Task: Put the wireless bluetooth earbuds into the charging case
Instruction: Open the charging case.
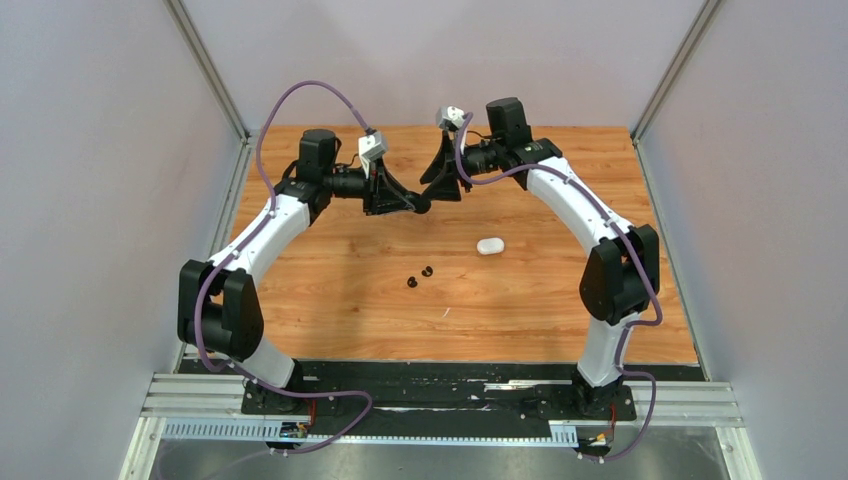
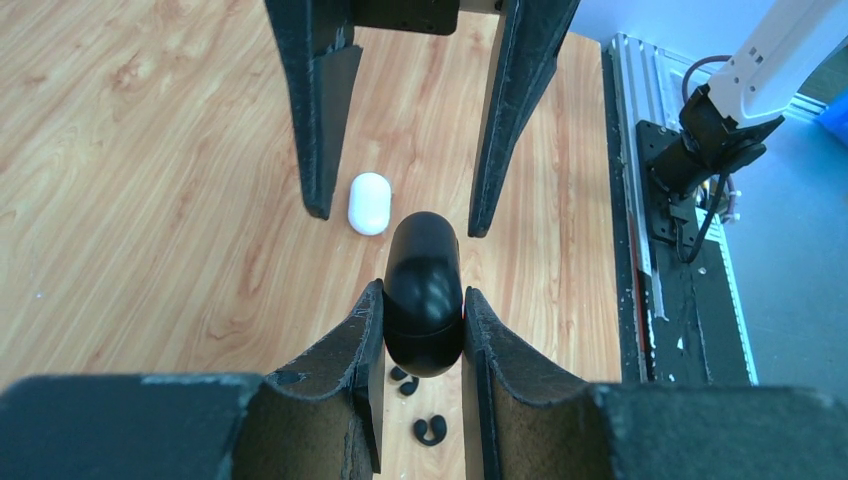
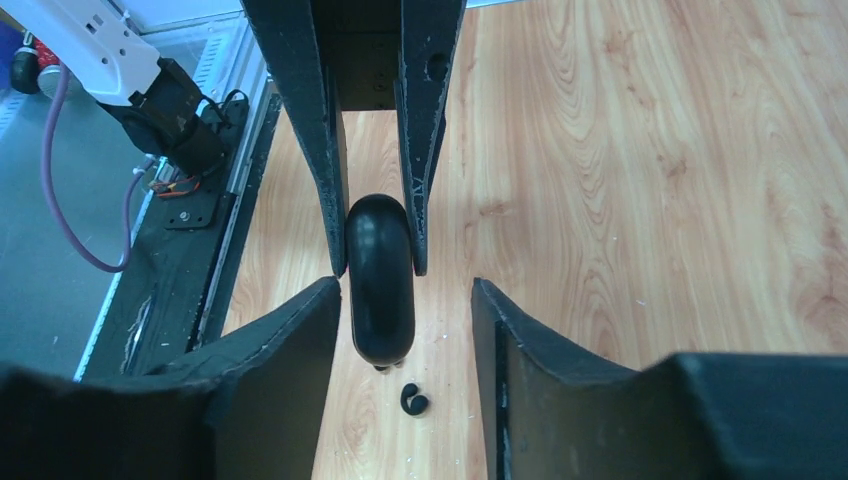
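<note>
Clamped in left hand [image 2: 424,300]: glossy black pill-shaped charging case [image 2: 424,290].
Pointing lengthwise into spread right hand [image 3: 404,287]; lid seam unreadable; tiny black earbuds [image 3: 414,400] on wooden tabletop [image 3: 650,150] below, one part-hidden.

Surface [image 1: 330,300]: orange-brown wood-grain board. Lying on it: one white pill-shaped case [image 1: 489,245], closed, right of centre; two black earbuds [image 1: 411,282], just beside each other, near centre, left of the case and apart from it
</note>
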Available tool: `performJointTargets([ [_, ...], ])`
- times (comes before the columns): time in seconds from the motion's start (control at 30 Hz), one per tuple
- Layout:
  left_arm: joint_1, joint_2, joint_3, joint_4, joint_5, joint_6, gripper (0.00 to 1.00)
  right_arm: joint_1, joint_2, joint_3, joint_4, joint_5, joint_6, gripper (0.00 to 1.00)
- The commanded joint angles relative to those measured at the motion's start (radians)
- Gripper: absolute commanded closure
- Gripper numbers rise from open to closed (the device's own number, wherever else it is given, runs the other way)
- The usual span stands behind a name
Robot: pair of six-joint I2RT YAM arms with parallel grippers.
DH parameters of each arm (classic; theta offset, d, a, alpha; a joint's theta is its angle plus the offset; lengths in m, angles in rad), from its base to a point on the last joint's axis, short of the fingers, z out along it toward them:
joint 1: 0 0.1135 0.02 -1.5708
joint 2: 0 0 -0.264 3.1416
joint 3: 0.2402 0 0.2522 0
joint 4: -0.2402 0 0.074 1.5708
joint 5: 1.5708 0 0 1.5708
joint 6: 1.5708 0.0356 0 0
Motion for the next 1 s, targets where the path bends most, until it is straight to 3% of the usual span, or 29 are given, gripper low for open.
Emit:
performJointTargets([
  [0.0, -0.006, -0.039, 0.039, 0.026, -0.024, 0.037, 1.0, 0.001, 0.022, 0.039, 0.01, -0.06, 0.06, 0.45],
  [0.13, -0.005, -0.047, 0.025, 0.074, -0.051, 0.004, 1.0, 0.001, 0.024, 0.029, 0.01, -0.051, 0.072, 0.41],
  [0.27, -0.006, -0.05, 0.016, 0.131, -0.062, -0.048, 1.0, 0.001, 0.031, 0.022, 0.011, -0.04, 0.081, 0.45],
  [0.47, -0.006, -0.045, 0.011, 0.206, -0.067, -0.106, 1.0, 0.001, 0.041, 0.027, 0.012, -0.041, 0.084, 0.63],
  [0.53, -0.006, -0.042, 0.011, 0.215, -0.065, -0.119, 0.99, 0.001, 0.043, 0.029, 0.014, -0.039, 0.08, 0.73],
  [0.57, -0.006, -0.041, 0.012, 0.216, -0.065, -0.124, 0.96, 0.001, 0.043, 0.029, 0.016, -0.036, 0.077, 0.81],
  [0.6, -0.005, -0.038, 0.013, 0.214, -0.064, -0.126, 0.85, 0.001, 0.042, 0.031, 0.019, -0.032, 0.075, 0.89],
  [0.63, -0.006, -0.038, 0.014, 0.207, -0.066, -0.127, 0.78, 0.001, 0.041, 0.03, 0.024, -0.027, 0.073, 0.94],
  [0.7, -0.006, -0.033, 0.016, 0.177, -0.074, -0.128, 0.54, 0.001, 0.033, 0.028, 0.03, -0.019, 0.067, 0.98],
  [0.8, -0.005, -0.023, 0.033, 0.082, -0.064, -0.081, 0.48, -0.001, 0.023, 0.023, 0.036, -0.014, 0.062, 0.99],
  [0.97, -0.006, 0.004, 0.042, 0.035, -0.039, -0.08, 0.54, -0.003, 0.019, 0.022, 0.043, -0.017, 0.066, 1.0],
])
